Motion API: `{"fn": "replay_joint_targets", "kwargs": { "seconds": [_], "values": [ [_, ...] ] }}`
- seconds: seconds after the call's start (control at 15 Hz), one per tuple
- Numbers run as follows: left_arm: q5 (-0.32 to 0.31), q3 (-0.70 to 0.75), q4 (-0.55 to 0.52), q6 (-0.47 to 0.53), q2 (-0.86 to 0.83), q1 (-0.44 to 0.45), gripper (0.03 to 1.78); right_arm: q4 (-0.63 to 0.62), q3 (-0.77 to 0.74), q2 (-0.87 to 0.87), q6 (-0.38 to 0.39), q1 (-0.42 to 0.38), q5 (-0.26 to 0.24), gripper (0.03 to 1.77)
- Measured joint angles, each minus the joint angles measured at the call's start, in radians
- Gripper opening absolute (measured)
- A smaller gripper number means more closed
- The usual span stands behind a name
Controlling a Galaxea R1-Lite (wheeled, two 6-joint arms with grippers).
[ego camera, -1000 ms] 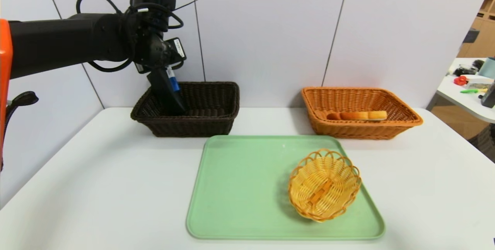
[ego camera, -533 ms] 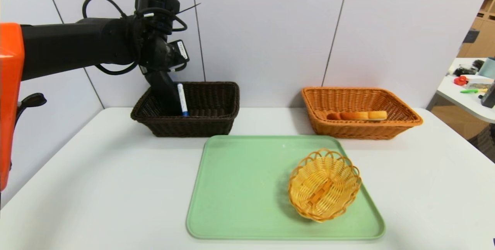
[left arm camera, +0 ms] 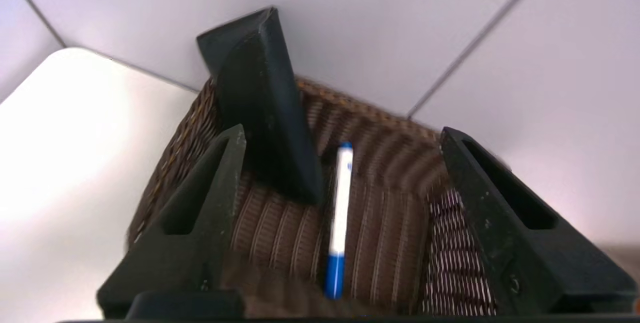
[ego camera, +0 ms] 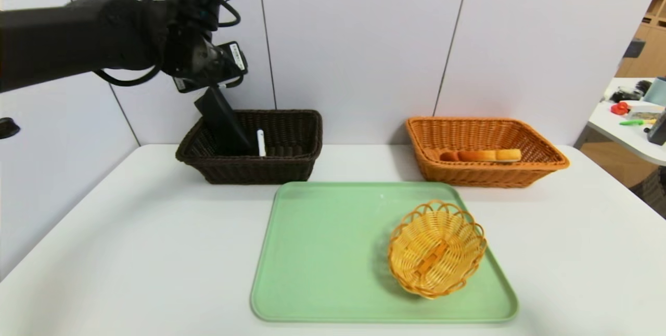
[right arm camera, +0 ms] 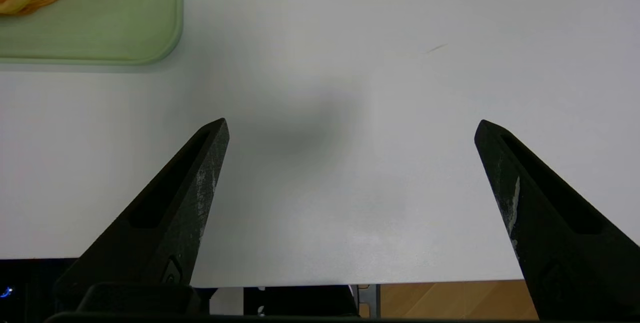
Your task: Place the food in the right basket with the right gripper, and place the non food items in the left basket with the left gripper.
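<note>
My left gripper (left arm camera: pixel 341 132) hangs open above the dark brown left basket (ego camera: pixel 291 169), with nothing between its fingers. Below it the white marker with a blue cap (left arm camera: pixel 340 218) stands tilted in the basket and shows in the head view as the marker (ego camera: pixel 260 143). The black pouch (left arm camera: pixel 260 103) leans upright against the basket's wall, its top sticking out over the rim. A slice of bread (ego camera: pixel 481 155) lies in the orange right basket (ego camera: pixel 546 151). My right gripper (right arm camera: pixel 351 123) stands open over bare white table near the front edge, out of the head view.
A green tray (ego camera: pixel 322 253) lies in the middle of the table with a small round yellow basket (ego camera: pixel 436 248) tipped on its right part. The wall stands close behind both big baskets. A side table with clutter (ego camera: pixel 635 112) is at the far right.
My left gripper opened and let the marker go; it fell and now stands tilted in the dark brown basket. The left arm rose a little. The right gripper stayed open.
</note>
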Motion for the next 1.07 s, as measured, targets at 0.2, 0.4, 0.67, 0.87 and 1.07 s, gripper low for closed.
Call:
{"fn": "replay_joint_targets", "kwargs": {
  "seconds": [0.2,0.4,0.67,0.87,1.07],
  "values": [
    [-0.004,0.020,0.202,0.006,-0.138,-0.035,1.50,-0.051,-0.016,-0.030,-0.034,0.000,-0.020,1.70],
    [0.007,0.108,0.267,0.010,-0.262,-0.050,1.57,-0.151,-0.015,-0.062,-0.107,0.000,-0.062,1.70],
    [0.065,0.301,0.245,0.006,-0.432,-0.079,1.62,-0.253,-0.032,-0.094,-0.114,0.000,-0.064,1.70],
    [0.117,0.468,0.130,0.010,-0.542,-0.084,1.65,-0.316,-0.014,-0.110,-0.127,0.003,-0.049,1.70],
    [0.137,0.590,0.061,0.011,-0.641,-0.025,1.67,-0.412,0.020,-0.116,-0.141,0.016,0.016,1.70]
  ]
}}
